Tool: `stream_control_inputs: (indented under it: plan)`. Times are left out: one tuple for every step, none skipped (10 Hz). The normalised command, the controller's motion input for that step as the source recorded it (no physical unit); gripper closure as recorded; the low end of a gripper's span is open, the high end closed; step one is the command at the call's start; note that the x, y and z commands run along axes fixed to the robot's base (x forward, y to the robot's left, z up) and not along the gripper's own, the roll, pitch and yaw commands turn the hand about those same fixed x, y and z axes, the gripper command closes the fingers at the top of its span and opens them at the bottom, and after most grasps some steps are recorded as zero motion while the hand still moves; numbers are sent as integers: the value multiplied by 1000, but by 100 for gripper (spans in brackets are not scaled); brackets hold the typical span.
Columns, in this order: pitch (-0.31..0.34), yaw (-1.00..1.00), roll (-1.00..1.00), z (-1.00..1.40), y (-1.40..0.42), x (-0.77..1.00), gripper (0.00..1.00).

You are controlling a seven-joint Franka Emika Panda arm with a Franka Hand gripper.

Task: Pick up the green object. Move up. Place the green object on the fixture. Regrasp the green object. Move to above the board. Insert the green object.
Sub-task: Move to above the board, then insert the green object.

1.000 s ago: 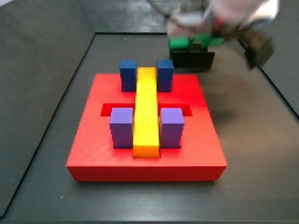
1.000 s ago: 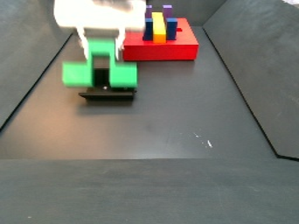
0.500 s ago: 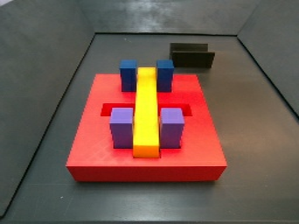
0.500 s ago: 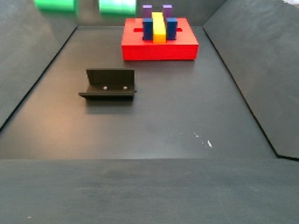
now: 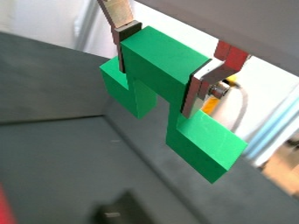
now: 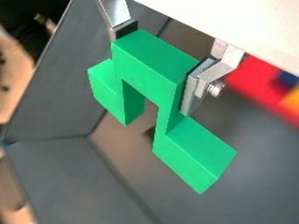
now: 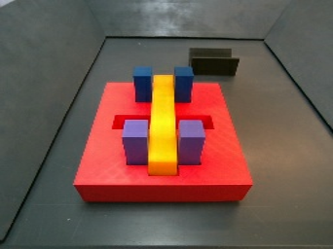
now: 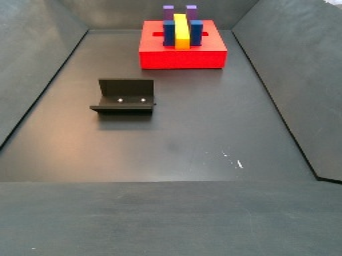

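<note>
Dark grey floor [image 8: 187, 140], grey walls [image 7: 182, 17]

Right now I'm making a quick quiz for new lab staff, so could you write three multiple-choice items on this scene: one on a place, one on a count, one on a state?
1. Where is the green object?
A. On the fixture
B. Held in the pincer, off the floor
C. In the board's recess

2. How many blue blocks stand on the board?
A. Two
B. Four
C. None

3. What is the state of the fixture?
A. Carrying the green object
B. Lying on the board
C. Bare, on the dark floor

Answers:
1. B: both wrist views show the pincer with its silver fingers clamped on the raised middle block, while neither side view shows it.
2. A: a side view shows two blue blocks flanking the yellow bar.
3. C: both side views show nothing on it.
</note>
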Motion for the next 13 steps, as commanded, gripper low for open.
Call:
stream_control_inputs:
  plan:
    - [74,-129,-1000,295,-1400,-1159,100]
    - [82,-127,-1000,305,-1400,-1162,100]
    - [87,-118,-1000,312,-1400,-1173,100]
    - [89,-108,-1000,92,-446,-418,100]
    - [95,-95,-1000,17,-124,-152,100]
    - [96,-80,-1000,14,-48,-67,100]
    - [67,-72,-954,25,-53,-88,100]
    - [38,-52,-786,11,-38,-98,100]
    - [-8,-21,-464,2,17,-69,100]
    - [-18,-19,-357,7,13,-57,100]
    - [-19,-13,-211,0,9,-39,100]
    - [0,0,0,0,-20,0,100]
    - [0,0,0,-83,-151,86,100]
